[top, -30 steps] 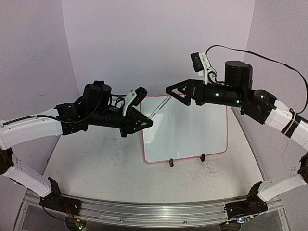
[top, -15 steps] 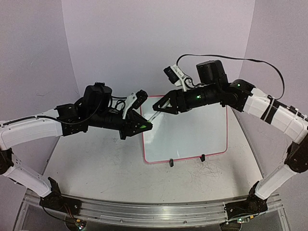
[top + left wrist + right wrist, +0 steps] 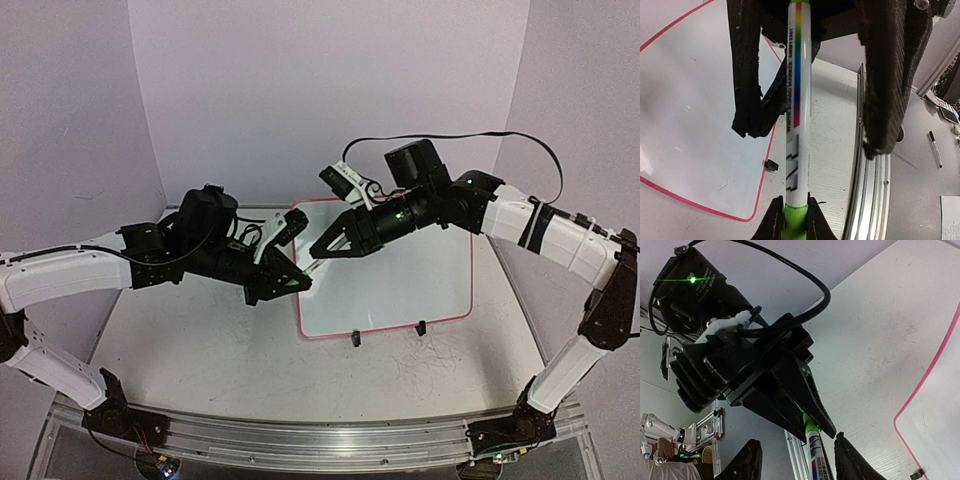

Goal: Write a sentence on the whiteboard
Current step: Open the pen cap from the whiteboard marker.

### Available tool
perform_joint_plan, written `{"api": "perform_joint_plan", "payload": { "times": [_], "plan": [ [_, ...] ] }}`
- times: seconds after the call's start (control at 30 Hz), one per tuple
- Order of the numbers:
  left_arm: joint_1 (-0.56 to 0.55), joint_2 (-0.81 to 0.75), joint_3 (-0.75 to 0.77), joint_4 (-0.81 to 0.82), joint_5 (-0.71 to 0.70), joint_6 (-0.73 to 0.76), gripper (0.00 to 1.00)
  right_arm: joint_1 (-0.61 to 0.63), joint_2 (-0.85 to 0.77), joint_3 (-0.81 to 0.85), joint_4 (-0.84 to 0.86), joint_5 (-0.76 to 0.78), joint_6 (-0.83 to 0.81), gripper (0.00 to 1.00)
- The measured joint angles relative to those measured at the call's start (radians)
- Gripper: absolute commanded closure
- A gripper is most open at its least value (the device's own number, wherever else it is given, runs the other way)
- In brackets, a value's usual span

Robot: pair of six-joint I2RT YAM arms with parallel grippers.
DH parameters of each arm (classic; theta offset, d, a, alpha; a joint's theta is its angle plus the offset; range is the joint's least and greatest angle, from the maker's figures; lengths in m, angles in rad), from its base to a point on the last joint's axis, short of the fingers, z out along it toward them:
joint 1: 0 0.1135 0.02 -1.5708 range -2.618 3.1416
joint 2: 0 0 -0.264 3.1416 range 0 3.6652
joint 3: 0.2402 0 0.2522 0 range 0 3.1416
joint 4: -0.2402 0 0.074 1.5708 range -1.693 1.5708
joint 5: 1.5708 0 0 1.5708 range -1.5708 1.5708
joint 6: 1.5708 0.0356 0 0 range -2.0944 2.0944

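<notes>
The whiteboard (image 3: 400, 275) lies flat at the table's middle right, white with a pink rim. No sentence shows on its face. My left gripper (image 3: 300, 282) (image 3: 793, 204) hovers over the board's left edge, shut on the green cap (image 3: 795, 225) of a white, rainbow-striped marker (image 3: 799, 100) (image 3: 816, 460). My right gripper (image 3: 320, 248) (image 3: 796, 440) faces it tip to tip. It is open, one finger on each side of the marker's barrel, with a gap on both sides.
Two black clip feet (image 3: 355, 338) (image 3: 421, 327) sit on the board's near edge. Grey scribble marks (image 3: 430, 355) cover the table to the right. A metal rail (image 3: 300, 435) runs along the near edge. A black pen (image 3: 935, 149) lies beyond the rail.
My right arm has swung left to meet the left gripper, and its jaws have narrowed around the marker's barrel. The left gripper has shifted slightly down and left, still holding the marker.
</notes>
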Motion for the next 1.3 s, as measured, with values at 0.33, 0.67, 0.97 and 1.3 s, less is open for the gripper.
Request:
{"api": "perform_joint_plan", "payload": {
  "times": [0.33, 0.67, 0.97, 1.3],
  "plan": [
    [-0.007, -0.012, -0.008, -0.026, 0.007, 0.006, 1.0, 0.0, 0.038, -0.008, -0.019, -0.05, -0.017, 0.63],
    [-0.014, -0.012, -0.009, -0.047, 0.028, 0.014, 1.0, 0.0, 0.045, -0.019, -0.032, -0.079, -0.033, 0.72],
    [-0.018, -0.012, -0.01, -0.063, 0.036, 0.019, 1.0, 0.0, 0.055, -0.02, -0.052, -0.103, -0.056, 0.78],
    [-0.021, -0.012, -0.016, -0.077, 0.05, 0.021, 1.0, 0.0, 0.061, -0.032, -0.075, -0.13, -0.085, 0.79]
  ]
}}
